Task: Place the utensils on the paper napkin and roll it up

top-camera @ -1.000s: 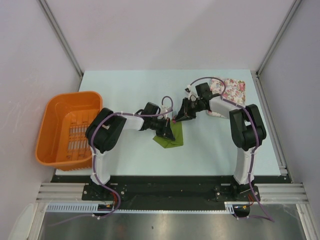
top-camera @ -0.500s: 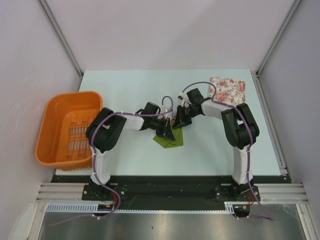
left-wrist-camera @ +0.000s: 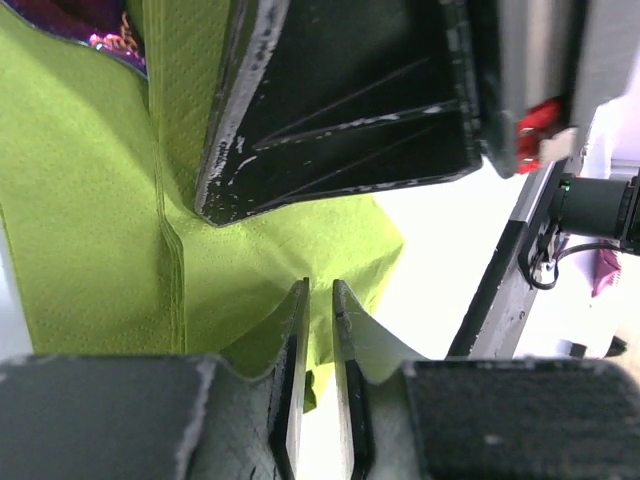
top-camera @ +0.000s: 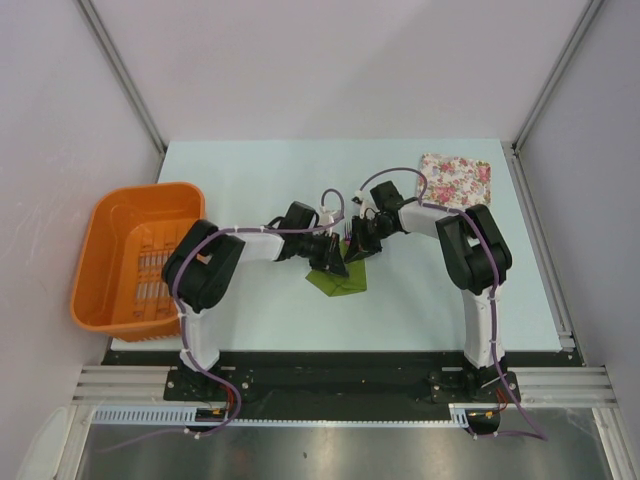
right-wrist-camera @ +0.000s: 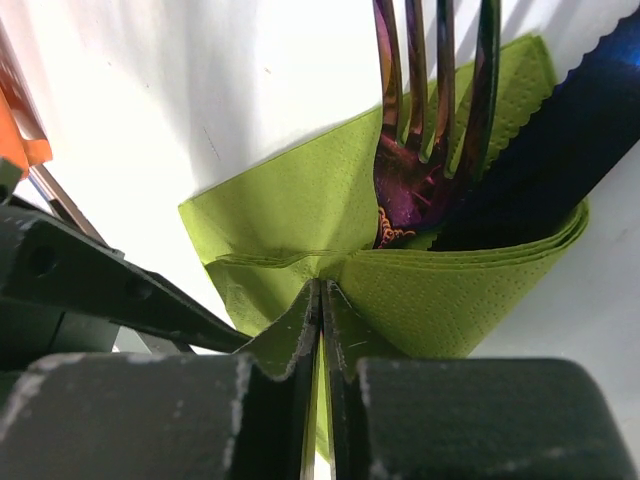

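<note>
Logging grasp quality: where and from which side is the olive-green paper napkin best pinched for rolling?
Probably the raised flap edge of the olive-green paper napkin, approached from the side opposite the tines. It peaks into a thin ridge there, where the right pincer pinches it; the purple metal fork and dark serrated knife crowd the far side.

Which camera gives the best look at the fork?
The right wrist view: the fork shows tines and purple neck clearly, tucked into the napkin beside the knife. The left wrist view catches only a purple sliver at top left; the top view makes it too small to tell.
</note>
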Controlling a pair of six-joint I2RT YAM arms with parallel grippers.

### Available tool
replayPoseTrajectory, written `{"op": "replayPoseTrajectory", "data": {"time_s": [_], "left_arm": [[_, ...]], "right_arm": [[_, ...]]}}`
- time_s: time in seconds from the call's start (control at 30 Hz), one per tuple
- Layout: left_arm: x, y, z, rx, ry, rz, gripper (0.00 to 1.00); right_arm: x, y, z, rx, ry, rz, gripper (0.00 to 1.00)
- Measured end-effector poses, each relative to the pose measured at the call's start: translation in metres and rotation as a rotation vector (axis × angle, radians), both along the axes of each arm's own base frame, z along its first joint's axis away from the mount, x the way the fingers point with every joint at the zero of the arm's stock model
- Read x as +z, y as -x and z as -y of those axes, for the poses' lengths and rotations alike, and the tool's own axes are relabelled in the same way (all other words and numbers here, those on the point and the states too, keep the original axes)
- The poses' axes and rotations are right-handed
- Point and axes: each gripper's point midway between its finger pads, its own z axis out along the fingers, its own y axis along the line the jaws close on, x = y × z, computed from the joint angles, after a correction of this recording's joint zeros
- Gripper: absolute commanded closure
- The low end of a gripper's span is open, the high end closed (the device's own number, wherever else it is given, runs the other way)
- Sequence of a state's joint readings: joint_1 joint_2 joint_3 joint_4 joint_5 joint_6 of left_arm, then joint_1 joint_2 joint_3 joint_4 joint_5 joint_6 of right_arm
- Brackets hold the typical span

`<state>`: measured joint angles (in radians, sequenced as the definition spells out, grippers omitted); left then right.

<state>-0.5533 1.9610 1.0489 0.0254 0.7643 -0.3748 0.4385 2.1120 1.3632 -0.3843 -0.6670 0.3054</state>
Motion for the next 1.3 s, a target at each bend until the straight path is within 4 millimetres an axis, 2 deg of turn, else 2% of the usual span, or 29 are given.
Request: {"op": "replayPoseTrajectory", "data": {"time_s": [0.13,0.3,0.5,0.63,0.73,0.87,0.97,1.03,1.17,1.3], "left_arm": [[0.001,0.0,0.001,0.002,-0.01,0.014,0.85],[-0.011,0.002,0.0,0.001,-0.045,0.009,0.92],[-0.014,0.002,0.001,-0.017,-0.048,0.001,0.98],[-0.014,0.002,0.001,-0.025,-0.046,0.007,0.99],[-0.014,0.002,0.001,-0.026,-0.045,0.003,1.0],[-0.014,0.002,0.001,-0.028,-0.043,-0.005,1.0],[-0.014,0.002,0.001,-0.029,-0.042,-0.007,1.0],[-0.014,0.002,0.001,-0.029,-0.041,-0.009,1.0],[-0.014,0.002,0.001,-0.03,-0.04,-0.013,1.0],[-0.014,0.002,0.001,-0.032,-0.038,-0.016,1.0]], "right_arm": [[0.0,0.0,0.0,0.0,-0.005,-0.005,0.94],[0.0,0.0,0.0,0.001,-0.009,-0.007,0.92],[0.004,-0.002,0.001,-0.002,-0.026,-0.017,0.78],[0.011,-0.004,0.003,-0.022,-0.065,-0.047,0.76],[0.028,-0.008,0.008,-0.058,-0.126,-0.08,0.76],[0.06,-0.009,0.016,-0.096,-0.225,-0.091,0.8],[0.068,-0.004,0.022,-0.11,-0.27,-0.11,0.81],[0.06,0.005,0.026,-0.117,-0.284,-0.146,0.82],[0.032,0.03,0.034,-0.135,-0.26,-0.257,0.82],[0.01,0.04,0.038,-0.139,-0.235,-0.321,0.81]]}}
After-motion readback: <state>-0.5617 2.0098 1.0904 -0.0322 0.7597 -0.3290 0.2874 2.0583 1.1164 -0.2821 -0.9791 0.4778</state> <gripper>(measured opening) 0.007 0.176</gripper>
